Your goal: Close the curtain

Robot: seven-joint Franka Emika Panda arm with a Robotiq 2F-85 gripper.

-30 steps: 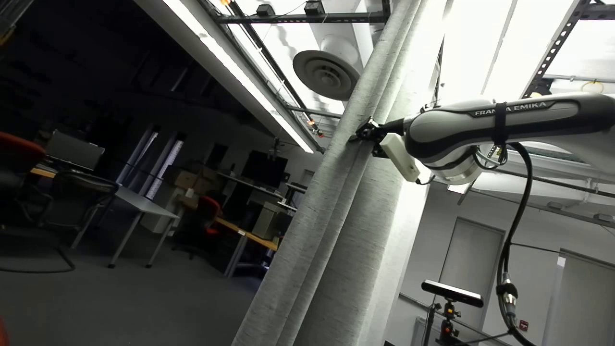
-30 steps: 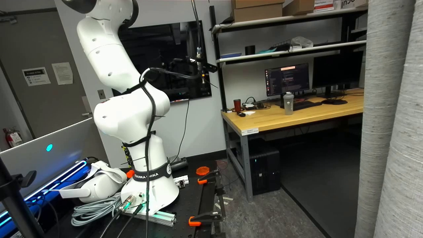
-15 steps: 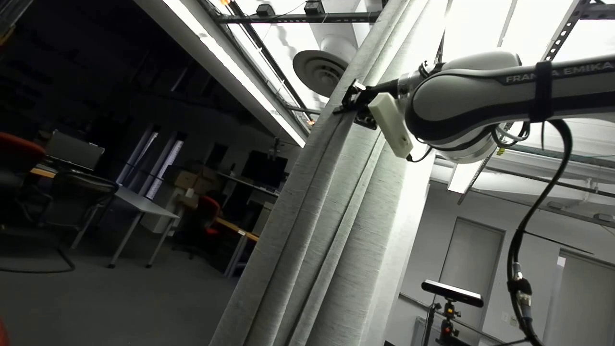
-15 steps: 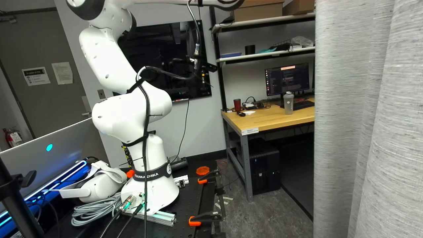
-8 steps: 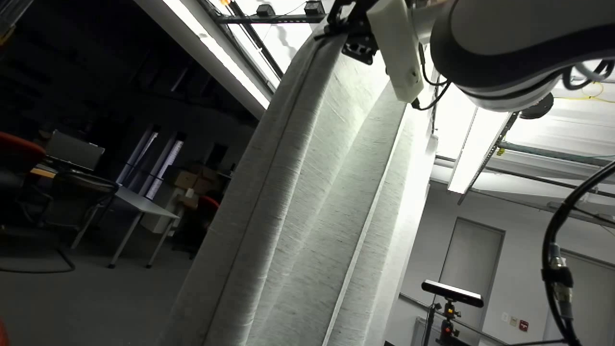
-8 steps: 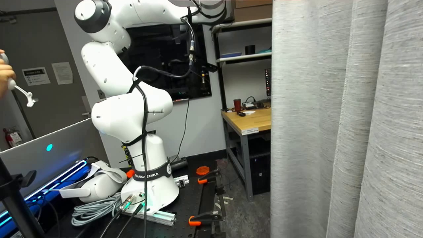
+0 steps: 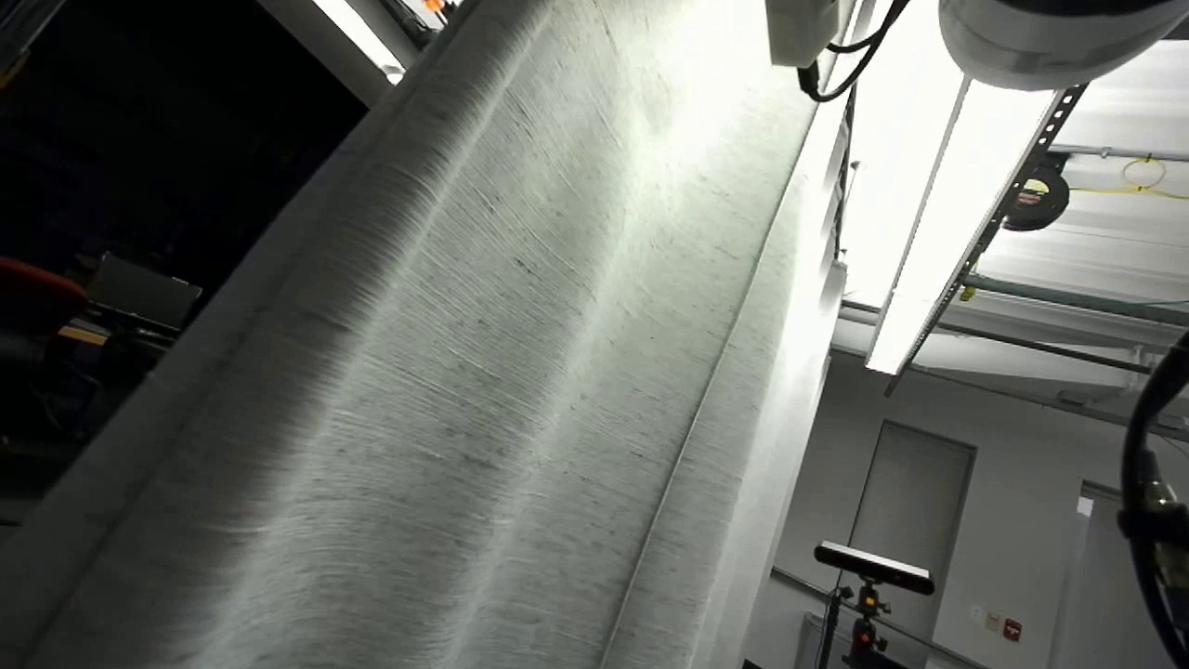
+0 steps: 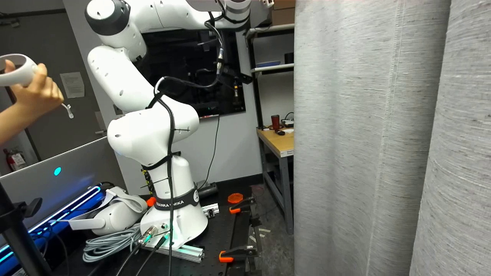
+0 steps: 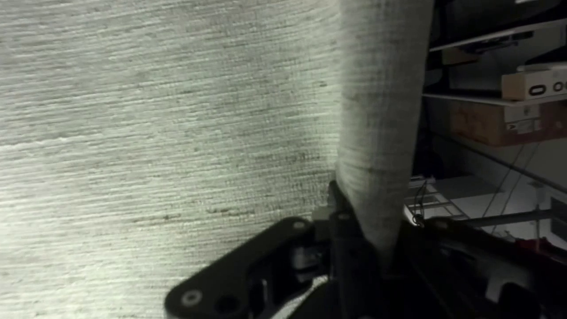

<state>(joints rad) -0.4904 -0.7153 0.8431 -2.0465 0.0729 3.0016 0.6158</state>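
Observation:
The curtain is a tall pale grey fabric panel with fine lines and soft vertical folds. It shows in both exterior views, spread across much of one (image 7: 483, 372) and filling the right side in another (image 8: 356, 134). In the wrist view the curtain (image 9: 177, 110) fills the left and middle, with its folded edge running down between the fingers. My gripper (image 9: 370, 208) is shut on that edge; the left finger (image 9: 347, 239) presses against the fabric. The fingers are out of sight in both exterior views; only the arm (image 8: 238, 17) and wrist camera housing (image 7: 801, 32) show.
A wooden desk (image 8: 282, 142) and shelves stand behind the curtain's edge. A laptop (image 8: 57, 172), headset (image 8: 119, 214) and cables lie around the robot base. A person's hand (image 8: 38, 92) holds a white controller. A camera on a stand (image 7: 873, 567) is near the wall.
The curtain's held edge has moved left in both exterior views, covering more of the desk and dark room. The gripper has gone out of the top of an exterior view. A hand with a controller has appeared.

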